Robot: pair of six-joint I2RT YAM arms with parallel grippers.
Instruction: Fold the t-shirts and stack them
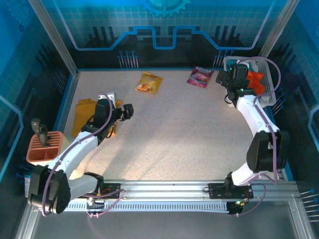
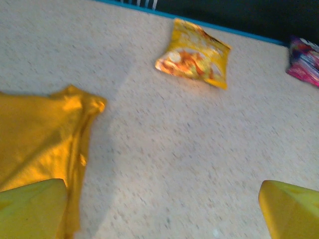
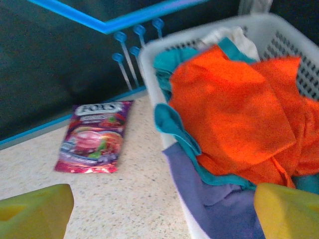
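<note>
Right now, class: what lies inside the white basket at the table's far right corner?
The orange t-shirt lies on top in the basket, with teal cloth, purple cloth and a white piece around it. Whatever lies beneath is covered.

Speckled beige table (image 1: 189,129) lying flat at centre. Blue wall (image 1: 159,25) with gear and circuit print standing at 12 o'clock, glowing brightest along its top. Metal posts (image 1: 54,37) slanting at 11 and 1 o'clock. Aluminium rail (image 1: 174,191) running across 6 o'clock.
</note>
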